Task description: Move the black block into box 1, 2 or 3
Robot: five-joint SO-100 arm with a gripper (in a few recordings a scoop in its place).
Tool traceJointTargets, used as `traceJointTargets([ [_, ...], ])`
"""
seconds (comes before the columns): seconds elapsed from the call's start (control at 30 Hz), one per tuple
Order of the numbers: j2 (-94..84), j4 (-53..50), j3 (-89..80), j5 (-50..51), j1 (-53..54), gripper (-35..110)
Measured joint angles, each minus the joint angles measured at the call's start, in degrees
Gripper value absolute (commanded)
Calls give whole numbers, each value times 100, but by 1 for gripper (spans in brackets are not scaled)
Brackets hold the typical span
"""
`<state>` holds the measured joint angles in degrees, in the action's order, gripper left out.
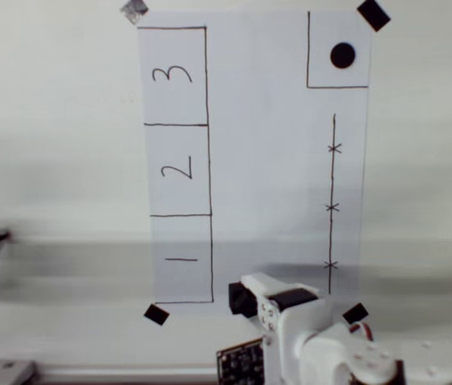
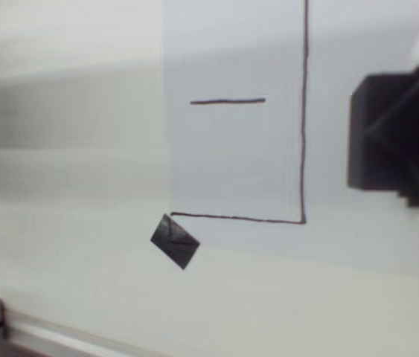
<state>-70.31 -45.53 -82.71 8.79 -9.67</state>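
The black block (image 1: pixel 239 299) sits between the fingers of my gripper (image 1: pixel 246 300) at the paper's lower edge, just right of box 1 (image 1: pixel 181 258). In the wrist view the black block (image 2: pixel 375 134) is at the right edge, with the gripper (image 2: pixel 399 137) shut on it; the block is outside the right-hand line of box 1 (image 2: pixel 231 149). I cannot tell whether the block rests on the paper or hangs slightly above it. Box 2 (image 1: pixel 177 168) and box 3 (image 1: pixel 173 74) stack above box 1 in the overhead view.
Black tape squares (image 1: pixel 156 314) (image 1: pixel 355 313) (image 1: pixel 373 14) pin the paper's corners; one tape square (image 2: pixel 175 240) lies by box 1's corner. A drawn square with a solid dot (image 1: pixel 342 54) sits top right, above a pen line with crosses (image 1: pixel 331 207). A circuit board (image 1: pixel 240 362) is mounted on the gripper.
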Motion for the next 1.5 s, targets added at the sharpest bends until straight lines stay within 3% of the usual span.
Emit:
traceJointTargets([
  [0.67,1784,0,2408,53,387,0],
  [1.5,2558,35,3015,-149,545,2],
])
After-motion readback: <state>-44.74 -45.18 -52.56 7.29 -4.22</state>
